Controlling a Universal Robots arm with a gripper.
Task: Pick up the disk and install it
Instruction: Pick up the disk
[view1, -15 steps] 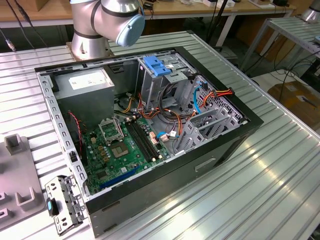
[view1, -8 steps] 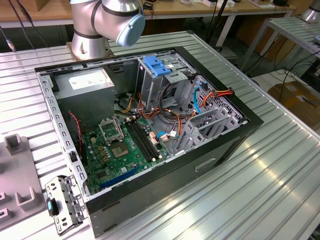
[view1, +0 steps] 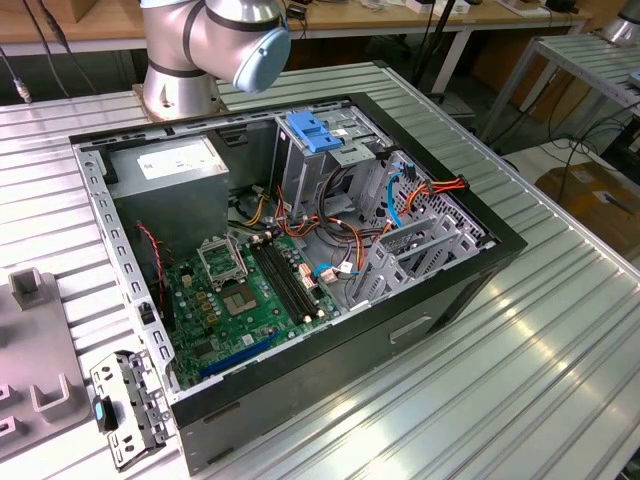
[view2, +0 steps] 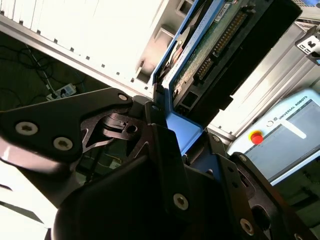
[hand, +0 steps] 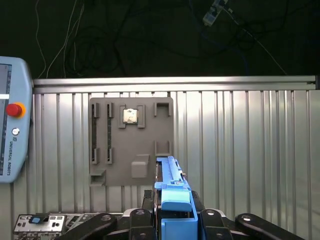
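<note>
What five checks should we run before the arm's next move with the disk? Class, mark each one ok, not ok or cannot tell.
1. Grip: ok. The gripper is shut on the blue carrier of the disk, as both wrist views show.
2. Disk off the table: ok. In the first wrist view it hangs above the table, apart from the grey fixture plate.
3. Case open: ok. The computer case lies open in the exterior view.
4. Bay free: cannot tell. A blue bracket sits on the drive cage; its slots are hidden.
5. Cables clear: not ok. Loose cables lie beside the cage.
</note>
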